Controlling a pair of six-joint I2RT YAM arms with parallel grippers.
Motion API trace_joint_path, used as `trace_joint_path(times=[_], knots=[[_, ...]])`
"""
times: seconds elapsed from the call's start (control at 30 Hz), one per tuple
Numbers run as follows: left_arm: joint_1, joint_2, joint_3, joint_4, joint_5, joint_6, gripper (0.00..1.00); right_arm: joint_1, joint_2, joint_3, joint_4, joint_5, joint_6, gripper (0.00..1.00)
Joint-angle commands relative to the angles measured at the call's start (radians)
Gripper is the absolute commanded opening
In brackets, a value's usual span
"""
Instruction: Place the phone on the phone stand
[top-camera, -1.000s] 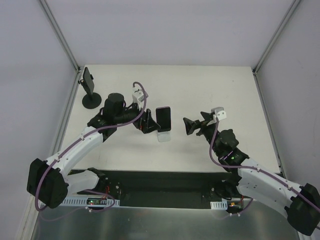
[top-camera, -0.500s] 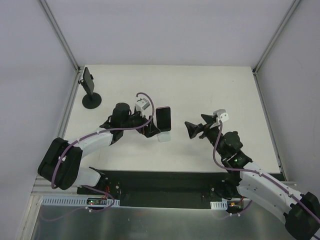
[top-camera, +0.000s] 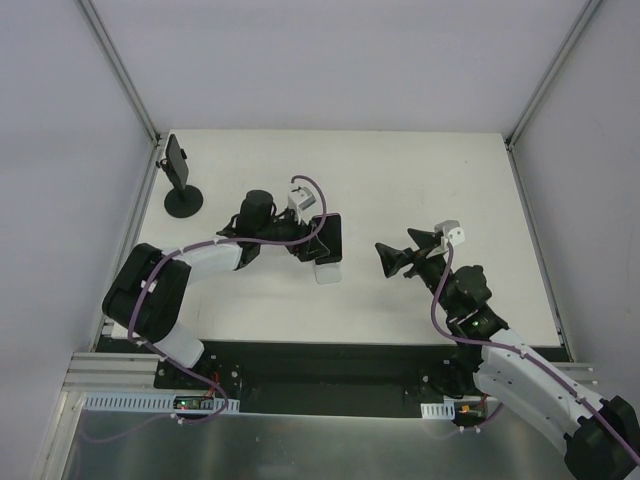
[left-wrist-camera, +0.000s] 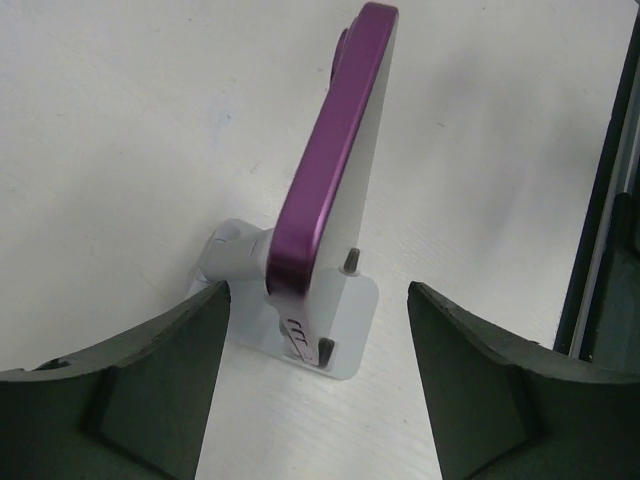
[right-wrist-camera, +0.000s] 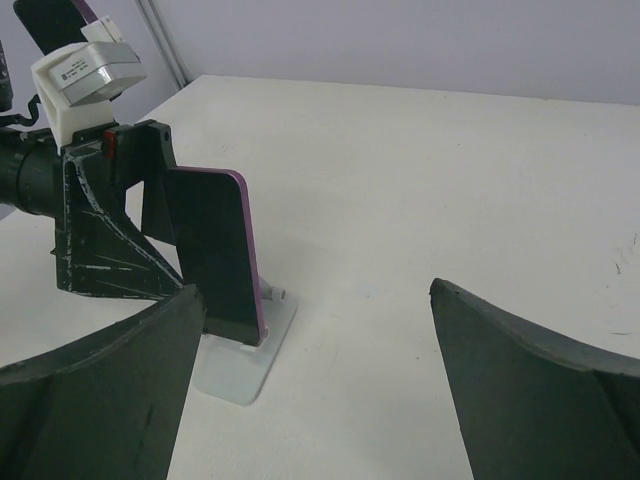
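at the far left of the surface (top-camera: 420, 180) stands a black holder (top-camera: 183, 198) on a round foot. nearer the middle, the left pincer (left-wrist-camera: 318, 300) is open, with one finger on each side of the phone (left-wrist-camera: 335, 160) and a gap on both sides; it holds nothing. the purple phone leans upright in the white phone stand (left-wrist-camera: 355, 330). on the right, the right pincer (top-camera: 384, 258) is wide open and empty, apart from the stand and pointing toward it.

Bright, even lighting, soft shadows.
The tabletop (top-camera: 400, 180) is lit diffusely from above, with faint shadows cast. The near fingers (left-wrist-camera: 130, 390) are rendered slightly soft in both wrist views.
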Motion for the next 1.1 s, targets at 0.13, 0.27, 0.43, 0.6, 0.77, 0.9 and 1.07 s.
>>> trace_joint_path(times=[0.13, 0.27, 0.43, 0.6, 0.77, 0.9, 1.07], knots=[[0.008, 0.070, 0.068, 0.063, 0.071, 0.014, 0.57, -0.022, -0.004, -0.003, 0.054, -0.041, 0.021, 0.96], [0.008, 0.065, 0.069, 0.072, 0.068, 0.009, 0.43, -0.026, 0.005, -0.004, 0.060, -0.050, 0.024, 0.97], [0.008, 0.045, 0.053, 0.077, 0.048, 0.006, 0.23, -0.034, 0.012, -0.003, 0.066, -0.051, 0.029, 0.97], [0.008, -0.002, 0.011, 0.075, 0.008, 0.025, 0.00, -0.039, 0.015, -0.003, 0.069, -0.051, 0.032, 0.97], [0.011, -0.094, -0.079, 0.145, -0.101, 0.009, 0.00, -0.043, 0.021, -0.006, 0.075, -0.083, 0.035, 0.97], [0.038, -0.229, -0.245, 0.248, -0.285, -0.052, 0.00, -0.045, 0.029, -0.009, 0.084, -0.088, 0.038, 0.97], [0.127, -0.480, -0.369, 0.212, -0.553, -0.135, 0.00, -0.051, 0.036, -0.012, 0.100, -0.100, 0.046, 0.97]])
